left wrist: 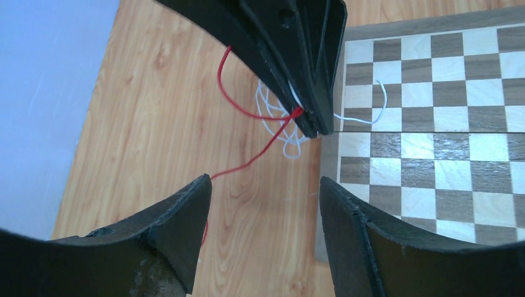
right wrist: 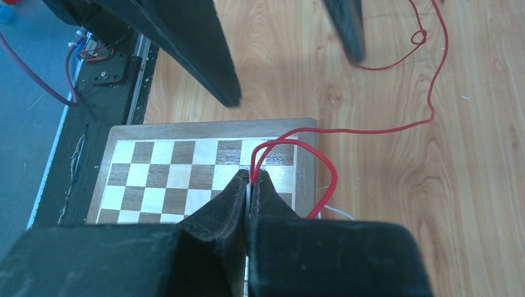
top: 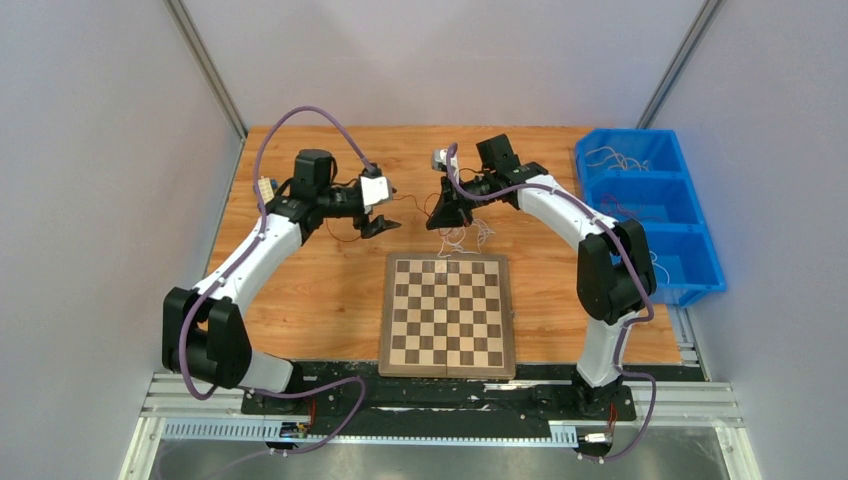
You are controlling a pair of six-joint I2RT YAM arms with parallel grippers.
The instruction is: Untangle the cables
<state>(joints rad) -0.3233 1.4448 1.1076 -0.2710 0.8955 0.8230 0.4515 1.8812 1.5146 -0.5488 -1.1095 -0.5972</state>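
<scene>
Cables point(top: 462, 236): thin red and white strands in a loose tangle on the counter point(top: 320, 290), at 12 o'clock of the chessboard point(top: 447, 312), overlapping its far edge. Right end effector point(right wrist: 249, 179): fingers together, clamped on red and white strands directly above the tangle. Left end effector point(left wrist: 266, 182): fingers apart, nothing between them, positioned at 9 o'clock of the tangle. One red strand runs from the clamp to behind its left finger; contact cannot be determined.

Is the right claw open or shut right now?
Shut: the right claw pinches the red cable, no gap showing.
</scene>
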